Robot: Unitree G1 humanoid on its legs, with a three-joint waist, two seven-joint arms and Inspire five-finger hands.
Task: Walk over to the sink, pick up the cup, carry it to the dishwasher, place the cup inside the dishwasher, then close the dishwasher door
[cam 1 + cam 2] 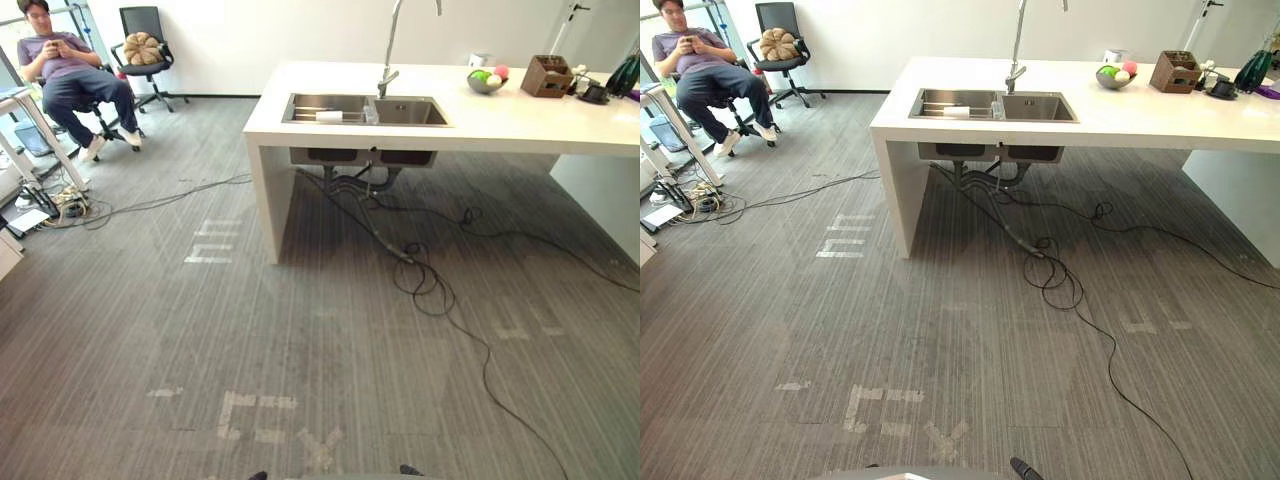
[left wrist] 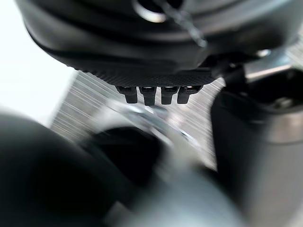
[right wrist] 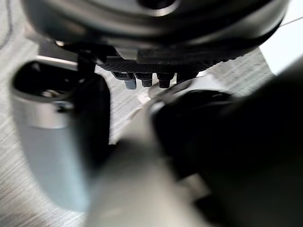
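Note:
The steel sink is set into a white counter across the room, with a tall faucet behind it. A small white cup rests in the sink's left basin, also seen as the cup in the right eye view. My left hand hangs over the striped floor, fingers relaxed and holding nothing. My right hand hangs the same way, fingers straight and empty. Both hands are far from the sink.
Black cables trail over the grey carpet from under the counter. A person sits on a chair at the far left beside an office chair. A fruit bowl and a wooden box stand on the counter.

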